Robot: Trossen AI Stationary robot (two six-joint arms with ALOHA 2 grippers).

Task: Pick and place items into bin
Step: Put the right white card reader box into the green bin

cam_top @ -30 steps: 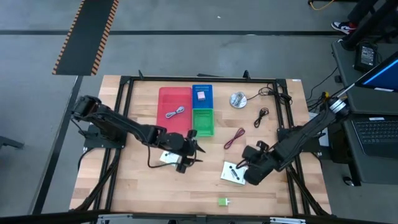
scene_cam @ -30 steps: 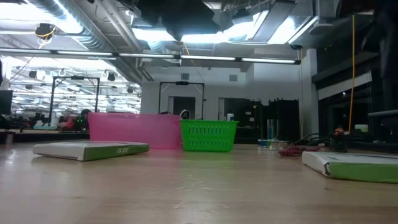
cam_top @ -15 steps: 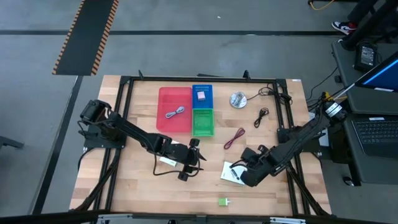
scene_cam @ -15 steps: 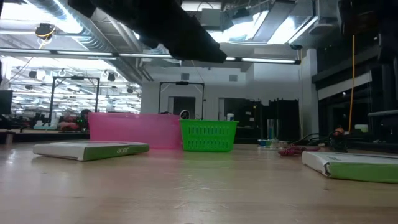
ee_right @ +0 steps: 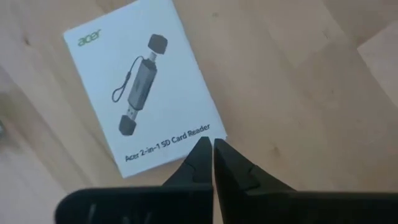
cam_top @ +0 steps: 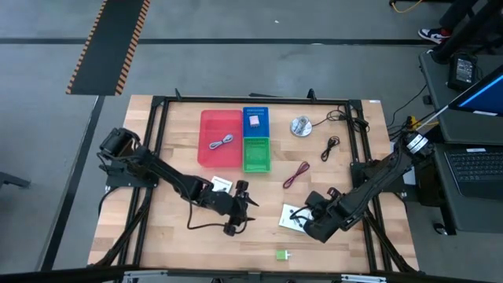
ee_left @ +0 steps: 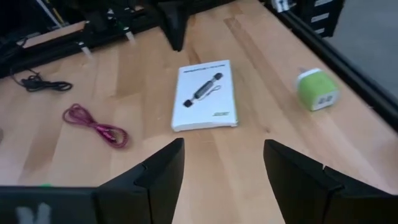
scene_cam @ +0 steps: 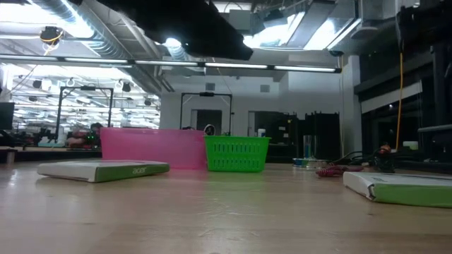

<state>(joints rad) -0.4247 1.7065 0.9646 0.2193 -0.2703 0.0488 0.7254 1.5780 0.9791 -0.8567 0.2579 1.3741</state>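
Two white cards lie flat on the wooden table: one point(cam_top: 221, 185) beside my left arm, the other point(cam_top: 291, 218) under my right gripper point(cam_top: 305, 224). My left gripper point(cam_top: 245, 207) hovers open, well above bare wood, and faces that second card point(ee_left: 205, 94). My right gripper point(ee_right: 212, 148) is shut and points down at the card's edge point(ee_right: 208, 127). A green block point(cam_top: 281, 255) sits near the near edge. A dark red cable point(cam_top: 296, 174) and a black cable point(cam_top: 330, 146) lie farther back. A grey-blue cable point(cam_top: 222, 142) rests inside the red bin. My right gripper's shut fingertips point(ee_right: 202, 152) stand from above at the printed card's short edge, near its corner point(ee_right: 217, 130). I cannot tell whether they touch it. The card lies flat on the table.
The red bin point(cam_top: 219, 137), blue bin point(cam_top: 255, 122) and green bin point(cam_top: 256, 154) stand together at the far middle. A round silver disc point(cam_top: 299, 126) lies right of them. More black cable point(cam_top: 346, 118) lies at the far right corner. Bare wood lies between the two grippers.
My left gripper has moved toward the near edge, off the white card beside it. My right gripper has crept down and toward the near edge, over its card. Both cards stay where they were.
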